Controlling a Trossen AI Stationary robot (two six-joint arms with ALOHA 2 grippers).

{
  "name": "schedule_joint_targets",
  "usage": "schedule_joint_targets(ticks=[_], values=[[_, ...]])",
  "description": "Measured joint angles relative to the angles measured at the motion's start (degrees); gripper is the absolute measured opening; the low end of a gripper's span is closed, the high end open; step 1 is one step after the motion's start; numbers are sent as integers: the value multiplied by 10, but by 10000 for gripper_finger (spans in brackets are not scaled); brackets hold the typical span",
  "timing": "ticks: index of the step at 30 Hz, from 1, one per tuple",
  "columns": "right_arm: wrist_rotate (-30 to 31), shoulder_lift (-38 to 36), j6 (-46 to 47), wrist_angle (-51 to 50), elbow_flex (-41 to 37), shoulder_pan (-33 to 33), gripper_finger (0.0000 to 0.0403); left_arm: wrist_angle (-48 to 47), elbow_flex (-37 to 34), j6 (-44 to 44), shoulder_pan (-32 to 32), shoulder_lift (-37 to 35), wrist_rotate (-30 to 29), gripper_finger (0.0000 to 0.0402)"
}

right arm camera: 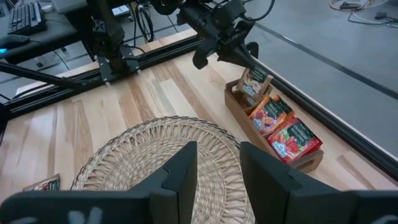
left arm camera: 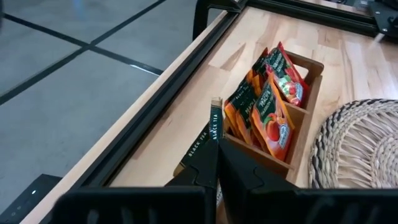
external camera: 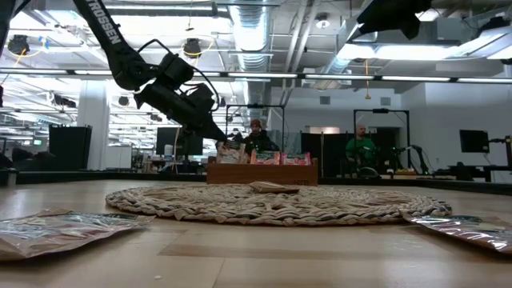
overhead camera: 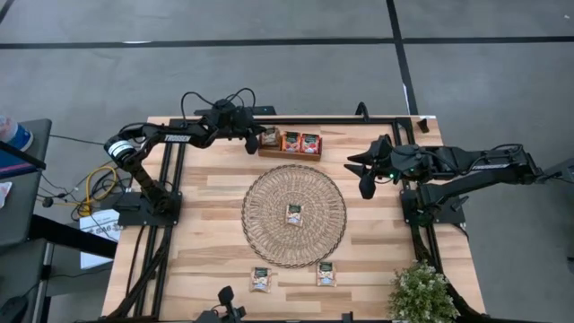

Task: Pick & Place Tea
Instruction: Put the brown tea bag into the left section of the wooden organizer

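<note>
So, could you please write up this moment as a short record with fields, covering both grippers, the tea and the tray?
left gripper: shut on a beige sachet, at the wooden tray's end compartment
right gripper: jaws apart, empty, above the table to the mat's right
wooden tray: at the table's far edge, red-orange sachets standing in it
woven mat: mid-table, one sachet on the mat
sachets on the table: two, on the mat's near side
plant: near right corner
</note>
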Motion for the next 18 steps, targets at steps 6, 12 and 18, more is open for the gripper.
schedule_joint_targets(ticks=[6,12,18], values=[[0,0,1,0,0,0,113,0,0,2,0,0,6,6],[0,0,1,8,0,0,113,0,0,11,0,0,13,36],[-1,0,2,8,0,0,113,0,0,11,0,0,28,76]])
